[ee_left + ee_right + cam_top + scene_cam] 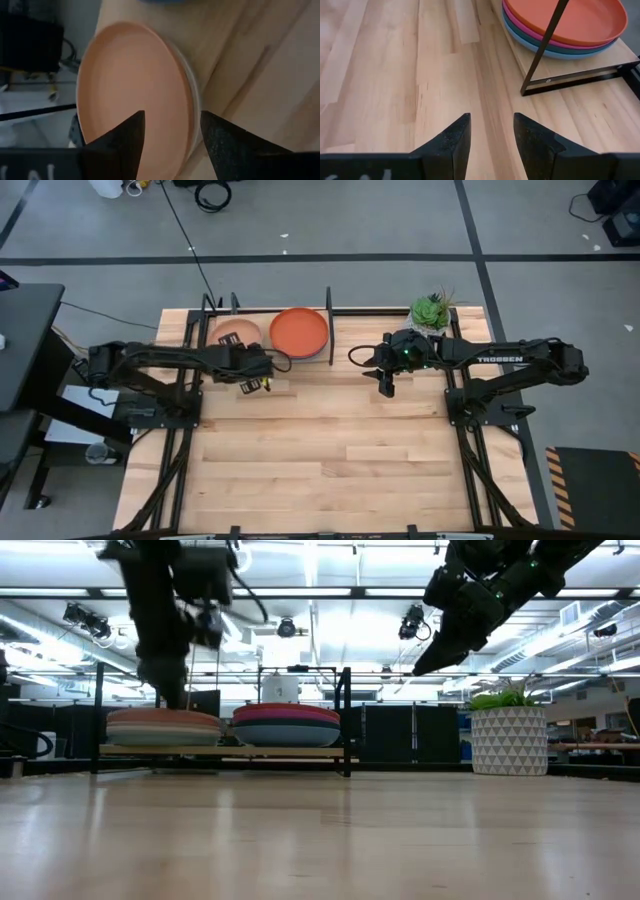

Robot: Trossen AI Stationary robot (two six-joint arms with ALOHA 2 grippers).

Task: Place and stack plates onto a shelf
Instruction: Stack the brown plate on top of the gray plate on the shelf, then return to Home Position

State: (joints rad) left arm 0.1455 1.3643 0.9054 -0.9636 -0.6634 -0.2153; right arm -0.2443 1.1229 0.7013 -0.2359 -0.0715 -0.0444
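The shelf (300, 751) stands at the table's far edge and carries two stacks of plates. The left stack (163, 727) has a tan plate (232, 332) on top, with a pale plate's rim (194, 87) showing under it. The right stack (286, 725) shows orange (570, 17) over pink, dark teal and light blue. My left gripper (172, 135) is open and hovers over the tan plate's near rim (252, 370), fingers pointing down either side of the rim. My right gripper (491, 132) is open and raised above bare table, right of the shelf (386, 385).
A potted green plant (432, 310) in a white patterned pot (508, 740) stands at the far edge, just behind my right arm. The shelf's black upright posts (545, 45) stand at its corners. The wooden tabletop (320, 450) stretches bare toward the near edge.
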